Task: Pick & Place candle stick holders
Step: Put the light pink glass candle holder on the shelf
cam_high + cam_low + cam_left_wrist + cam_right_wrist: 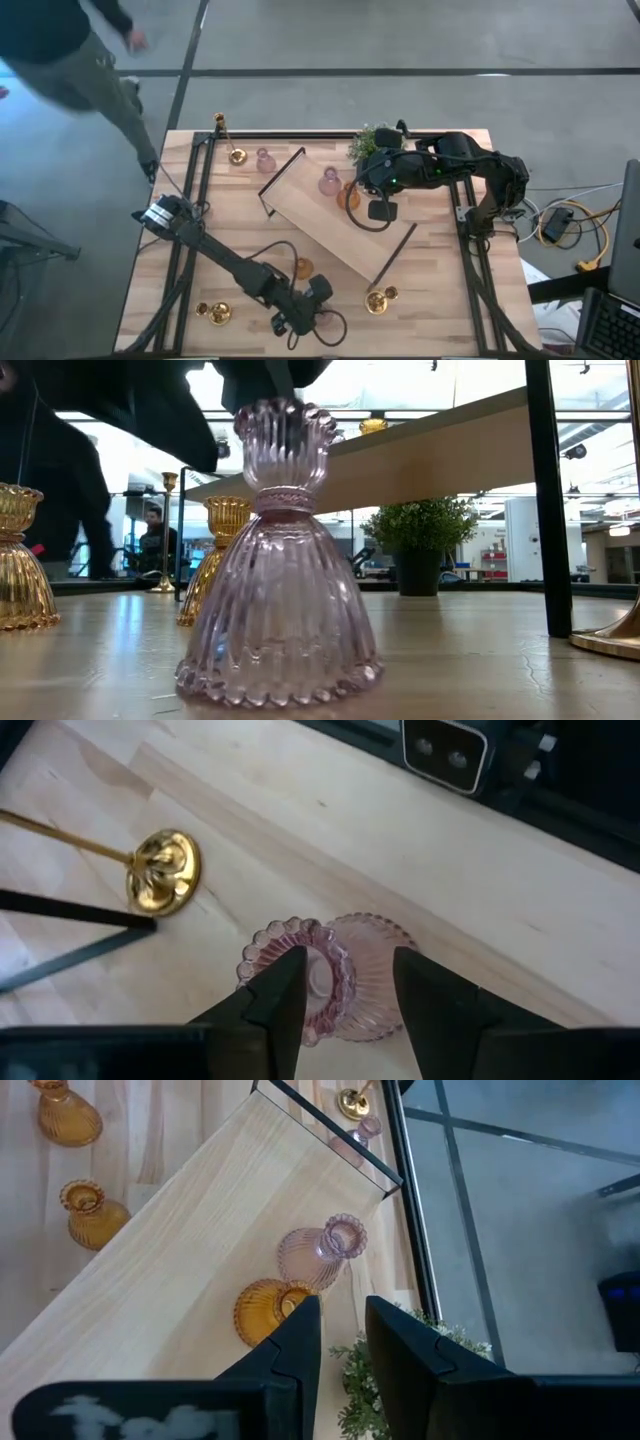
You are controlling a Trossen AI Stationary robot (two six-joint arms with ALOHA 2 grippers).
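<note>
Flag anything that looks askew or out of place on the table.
The wooden tray lies diagonally across the table rather than square to its edges. The pink glass holder and amber glass holder on it stand upright; nothing looks spilled or broken.

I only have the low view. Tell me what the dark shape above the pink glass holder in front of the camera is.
Observer: It is the left gripper. Its fingers stand open on either side of the top of the pink glass holder, which is upright on the table.
Operator: Now give me the right arm's position.
Observer: The right gripper hangs open over the wooden tray. It is above an amber holder and a second pink holder, both standing on the tray beside the potted plant.
</note>
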